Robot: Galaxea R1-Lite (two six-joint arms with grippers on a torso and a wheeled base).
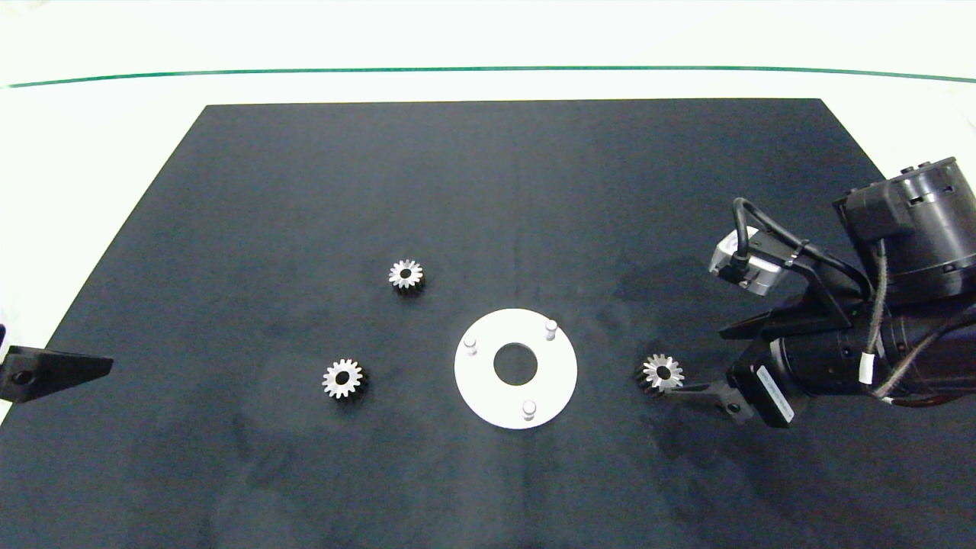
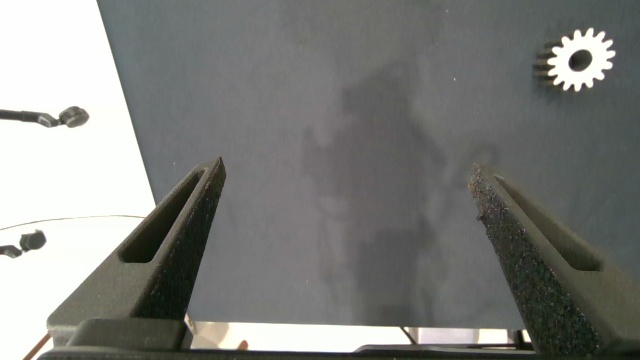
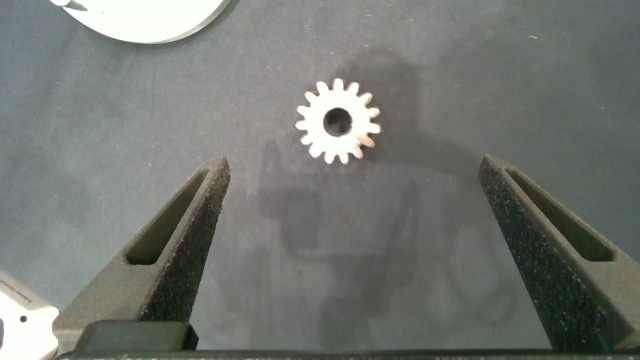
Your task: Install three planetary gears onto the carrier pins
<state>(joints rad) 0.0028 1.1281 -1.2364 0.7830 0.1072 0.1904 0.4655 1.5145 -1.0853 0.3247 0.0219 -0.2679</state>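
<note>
R hand [image 3: 345, 205] sits low over the dark mat [image 1: 488, 191], fingers [image 3: 175, 240] spread wide apart, holding nothing. One gear [image 3: 338, 121] lies flat on the mat just ahead of the fingertips, not between them, not touching either pad. From above, that same gear sits just beside the white disc [image 1: 476, 385], on its right side, w/ one finger of the R hand reaching up next to it.

Disc lies flat mid-mat w/ three pins [image 1: 550, 329] standing upright in a triangle around the centre hole, all bare. Two more gears lie flat left of the disc: one [image 1: 406, 274] up and left of it, one [image 1: 342, 378] further left, well apart from each other.

L hand [image 2: 350, 210] is parked at the mat's left edge, fingers wide apart, empty; a gear shows far ahead of it. Mat rests on a white surface [image 1: 91, 137].
</note>
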